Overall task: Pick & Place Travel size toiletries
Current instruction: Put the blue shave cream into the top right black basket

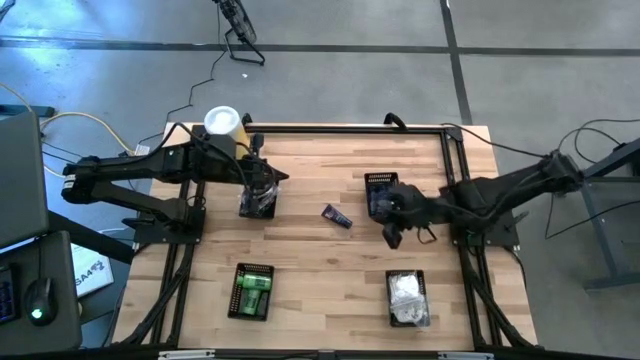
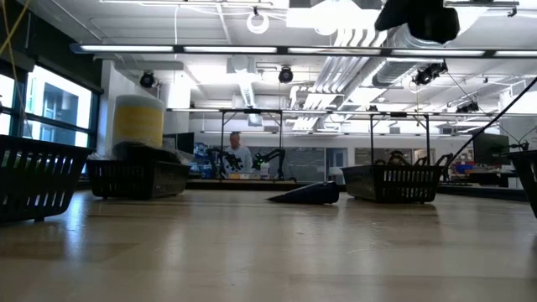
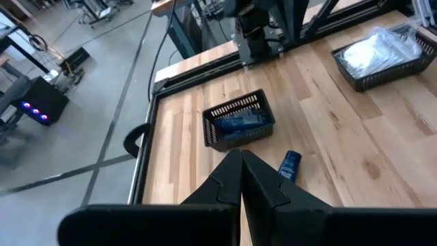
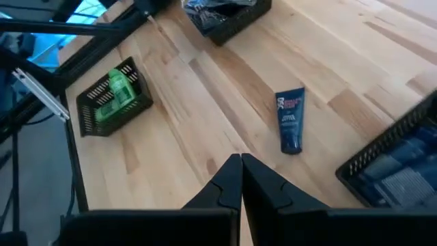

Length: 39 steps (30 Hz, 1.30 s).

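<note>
**Mia:** What is lying loose on the table [image 1: 330,270]?

**Ben:** One dark blue tube [image 1: 337,217]. It lies flat on the wood near the middle, a bit toward the far edge. Nothing holds it.

**Mia:** Where are the other little things?

**Ben:** They sit in four black mesh baskets. More blue tubes are in the basket [image 1: 379,192] just to the right of the loose tube. Green bottles [image 1: 252,292] fill the basket [image 1: 251,272] near the front left. White packets [image 1: 406,293] fill the basket [image 1: 406,275] near the front right. Silvery-clear packets [image 1: 257,204] are in the basket [image 1: 266,212] near the far left.

**Mia:** What are the arms doing?

**Ben:** The left gripper [image 3: 240,179] is up over the silvery basket, and its fingers are pressed tight together with nothing in them. The right gripper [image 4: 240,179] is by the blue tube basket, closer to the right edge. Its fingers are pressed together too, and they hold nothing.

**Mia:** What is that tall thing?

**Ben:** A yellow canister with a white lid [image 1: 222,123], at the far left corner.
</note>
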Available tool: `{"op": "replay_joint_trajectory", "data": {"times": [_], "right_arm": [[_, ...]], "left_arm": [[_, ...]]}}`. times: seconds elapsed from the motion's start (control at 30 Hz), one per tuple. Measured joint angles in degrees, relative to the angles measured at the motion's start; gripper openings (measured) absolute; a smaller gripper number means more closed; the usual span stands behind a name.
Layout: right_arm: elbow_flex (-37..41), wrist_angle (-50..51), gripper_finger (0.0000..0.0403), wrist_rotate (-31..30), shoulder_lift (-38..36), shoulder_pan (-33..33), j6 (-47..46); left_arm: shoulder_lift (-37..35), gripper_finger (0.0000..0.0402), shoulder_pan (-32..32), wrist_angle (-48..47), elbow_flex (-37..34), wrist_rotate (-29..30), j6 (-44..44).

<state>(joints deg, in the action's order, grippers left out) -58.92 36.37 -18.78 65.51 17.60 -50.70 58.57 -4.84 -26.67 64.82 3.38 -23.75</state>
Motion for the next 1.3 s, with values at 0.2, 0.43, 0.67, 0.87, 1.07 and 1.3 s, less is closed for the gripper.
{"op": "replay_joint_trajectory", "data": {"times": [0.2,0.43,0.67,0.87,1.07,1.3], "right_arm": [[-0.02,-2.43,0.0002,8.49,4.8,-7.12,5.88],[-0.56,-3.8,0.0002,14.85,11.3,-10.59,9.43],[-7.1,-1.98,0.0002,18.7,19.96,-13.32,14.65],[-12.32,0.32,0.0002,18.92,25.36,-14.99,21.84],[-12.33,0.36,0.0002,18.94,27.44,-17.71,21.21],[-12.33,-0.51,0.0053,20.1,27.7,-18.94,21.44]], "left_arm": [[-0.02,0.0,0.0,-0.08,0.0,0.0,0.05],[-0.22,0.0,0.0,0.21,0.0,0.02,0.05],[-0.33,0.0,0.0,0.36,0.0,0.02,0.0],[-0.84,0.0,0.0,0.32,0.0,0.61,-0.43],[-4.33,0.0,0.0,0.46,0.0,1.27,-1.7],[-8.37,0.0,-0.02,0.38,0.0,2.78,-3.54]]}}
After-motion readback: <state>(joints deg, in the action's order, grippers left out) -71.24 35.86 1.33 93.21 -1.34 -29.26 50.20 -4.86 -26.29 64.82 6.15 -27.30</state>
